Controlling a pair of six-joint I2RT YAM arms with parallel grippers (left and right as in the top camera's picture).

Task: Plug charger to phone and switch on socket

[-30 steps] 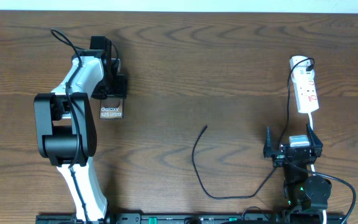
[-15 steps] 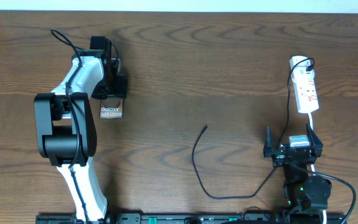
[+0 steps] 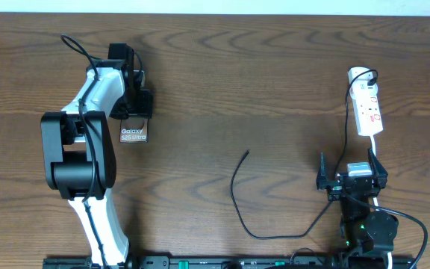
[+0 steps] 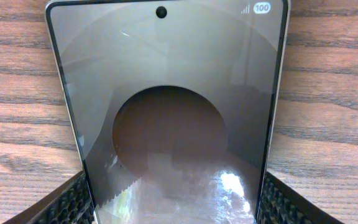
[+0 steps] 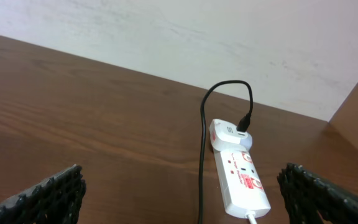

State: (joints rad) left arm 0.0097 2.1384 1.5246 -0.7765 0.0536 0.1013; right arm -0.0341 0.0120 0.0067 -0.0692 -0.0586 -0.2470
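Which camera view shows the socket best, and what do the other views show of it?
The right wrist view: the socket lies close and whole, with its red marks and the charger cable entering its far end both plain. Overhead shows it small, at far right. The left wrist view shows only the phone.

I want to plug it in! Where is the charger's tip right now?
Overhead view: the charger's tip lies near the middle, untouched, between the phone on the left and the socket far right.

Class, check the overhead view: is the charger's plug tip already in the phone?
No, the charger ends loose on the table, well apart from the phone.
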